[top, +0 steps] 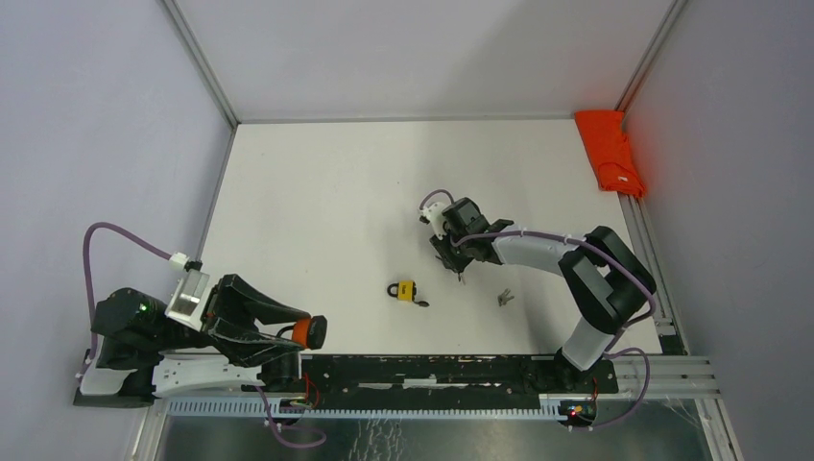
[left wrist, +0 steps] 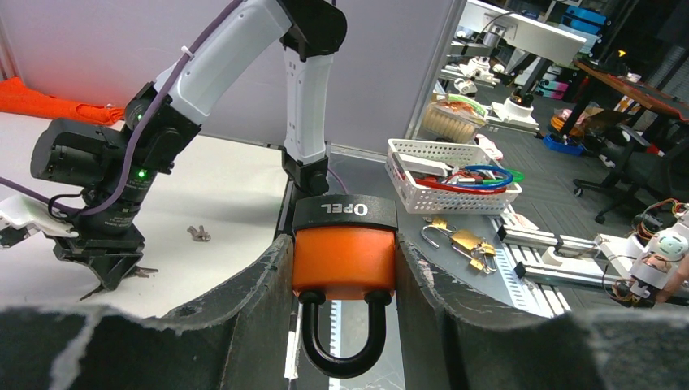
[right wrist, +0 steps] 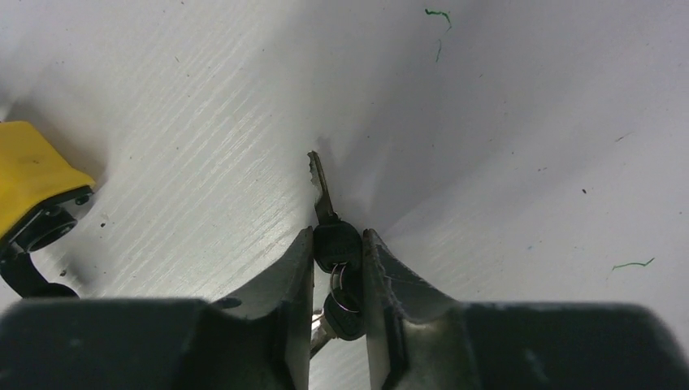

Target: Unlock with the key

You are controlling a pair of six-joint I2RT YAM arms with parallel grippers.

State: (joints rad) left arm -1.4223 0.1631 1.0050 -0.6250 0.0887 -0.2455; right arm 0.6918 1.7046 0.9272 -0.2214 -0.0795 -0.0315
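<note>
White tabletop (top: pixel 336 192): yellow padlock (top: pixel 404 290), loose keys (top: pixel 504 298) near right gripper (top: pixel 459 273)

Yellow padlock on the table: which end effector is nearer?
Right. The right end effector, pinching black-headed keys, sits just beyond the yellow padlock; the left end effector, holding an orange padlock, is farther off at the near edge.
</note>
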